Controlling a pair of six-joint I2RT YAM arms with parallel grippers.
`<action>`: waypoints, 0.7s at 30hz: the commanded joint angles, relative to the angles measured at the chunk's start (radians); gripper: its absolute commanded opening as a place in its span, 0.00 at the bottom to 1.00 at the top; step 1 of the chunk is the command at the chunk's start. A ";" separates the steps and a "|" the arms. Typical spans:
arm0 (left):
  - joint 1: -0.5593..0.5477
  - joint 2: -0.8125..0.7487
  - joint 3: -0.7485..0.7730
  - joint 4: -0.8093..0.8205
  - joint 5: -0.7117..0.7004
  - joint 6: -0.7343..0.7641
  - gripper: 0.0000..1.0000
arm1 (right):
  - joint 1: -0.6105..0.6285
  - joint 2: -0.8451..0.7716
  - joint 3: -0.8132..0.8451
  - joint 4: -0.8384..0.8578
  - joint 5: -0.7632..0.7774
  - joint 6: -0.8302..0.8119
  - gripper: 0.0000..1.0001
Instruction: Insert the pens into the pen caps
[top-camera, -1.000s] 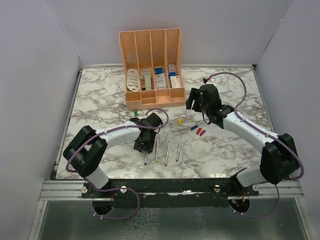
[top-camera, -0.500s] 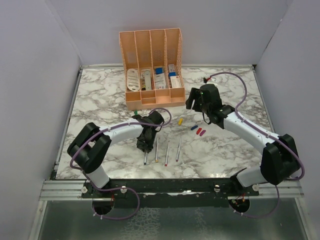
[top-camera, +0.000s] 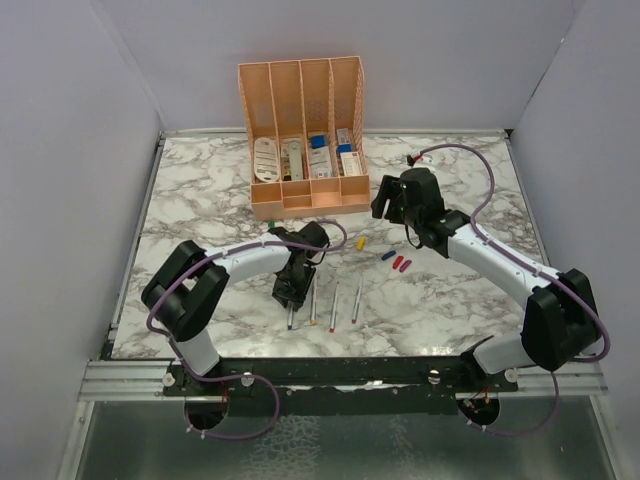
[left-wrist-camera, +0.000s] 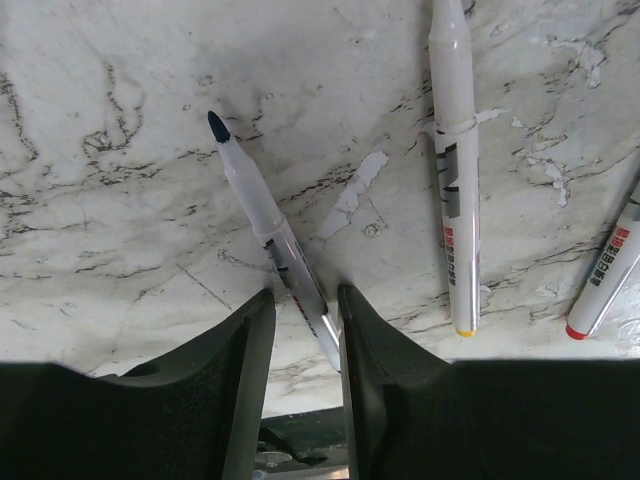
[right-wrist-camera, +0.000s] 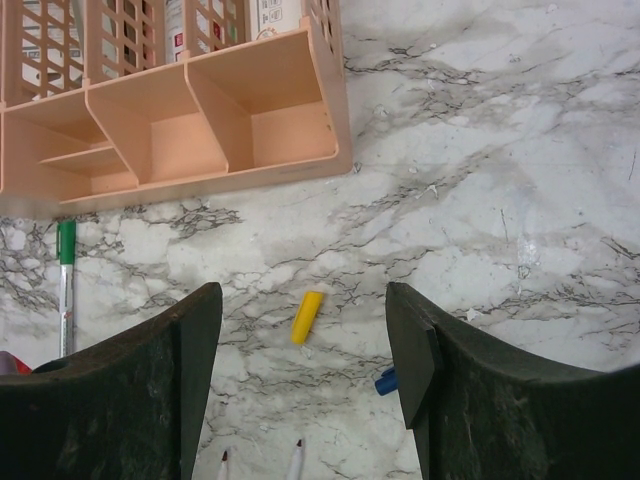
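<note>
Straddling the rear end of the dark-tipped pen (left-wrist-camera: 262, 215), the left gripper (left-wrist-camera: 305, 295) stands only narrowly open. A strip of marble shows between the pen and one finger (left-wrist-camera: 245, 345), so nothing is clamped. The pen lies flat and askew on the table (left-wrist-camera: 120, 250). Its back end is lost beneath the fingers, and from above only its near part shows past the gripper.

Beside it lies the yellow-ended pen (left-wrist-camera: 455, 180), its tip cut off by the top edge of the left wrist view. The red-ended pen (left-wrist-camera: 605, 285) shows only its end at the right edge. From above, a fourth pen (top-camera: 356, 300) lies alongside these, its colour too small to tell.

The green pen (right-wrist-camera: 66, 288) lies apart, just in front of the peach organiser (right-wrist-camera: 200, 130), with its lower end hidden behind a finger of the right gripper (right-wrist-camera: 302, 292). That gripper hangs wide open above the marble and holds nothing. Framed between its fingers, down on the table, lies the yellow cap (right-wrist-camera: 307, 317). The blue cap (right-wrist-camera: 384, 380) peeks half out from behind the other finger. The red cap (top-camera: 397, 262) and magenta cap (top-camera: 405, 265) lie close together near the blue one and are seen only from above; whether they touch is unclear.
</note>
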 joint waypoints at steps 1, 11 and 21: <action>-0.002 0.090 -0.053 -0.037 0.032 0.024 0.36 | 0.002 -0.006 0.019 0.004 -0.016 0.008 0.66; -0.002 0.116 -0.043 0.052 0.025 -0.014 0.35 | 0.002 0.008 0.025 0.008 -0.026 0.008 0.66; -0.002 0.170 0.006 0.099 0.016 -0.012 0.31 | 0.002 0.018 0.030 0.013 -0.034 0.008 0.66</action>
